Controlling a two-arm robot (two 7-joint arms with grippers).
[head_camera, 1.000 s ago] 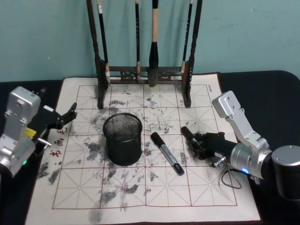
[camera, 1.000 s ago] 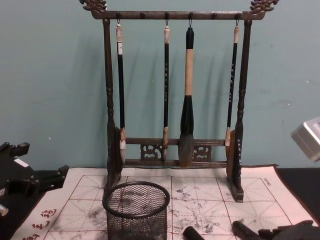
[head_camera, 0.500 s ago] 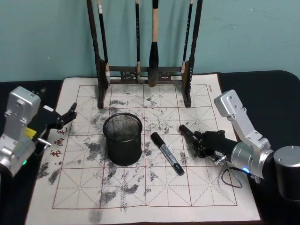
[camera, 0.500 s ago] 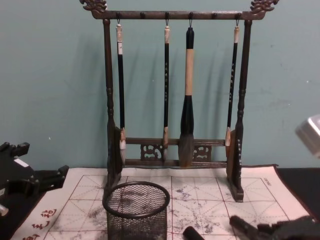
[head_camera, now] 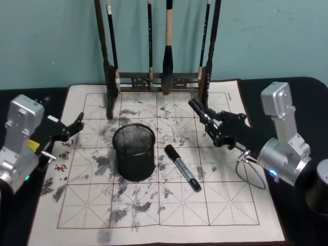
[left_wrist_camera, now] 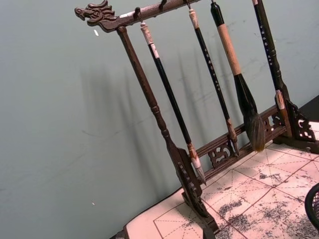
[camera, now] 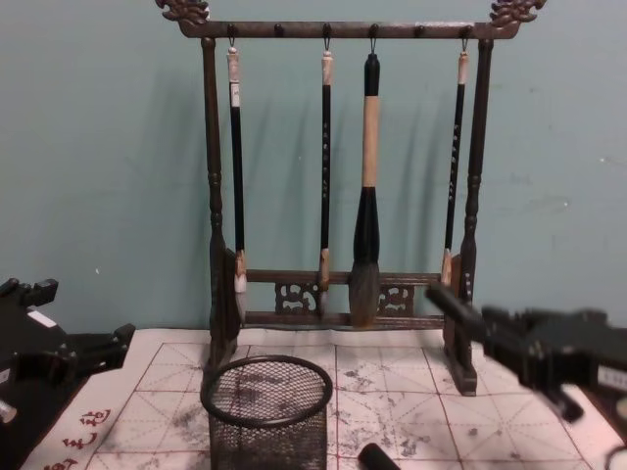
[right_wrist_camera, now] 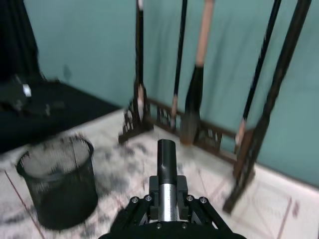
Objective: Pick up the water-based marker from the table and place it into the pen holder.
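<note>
Now | stained table [head_camera: 205,205], teal wall [head_camera: 51,41] | right gripper [head_camera: 201,114] aloft, grip unclear | left gripper [head_camera: 77,126] spread

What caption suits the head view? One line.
Right gripper hovers over the mat by the brush rack; marker lies flat right of the pen holder; left gripper parked at mat's left edge.

Mat [head_camera: 169,215], left margin: column of red printed characters [head_camera: 63,155], also seen low in chest view; strokes too small to read. Right margin near the rack foot: smaller red marks [head_camera: 230,95], unreadable. Marker [head_camera: 182,167]: pale band with print along the barrel, illegible. Leftmost hanging brush [camera: 236,176]: white tag on the handle, text not legible.
</note>
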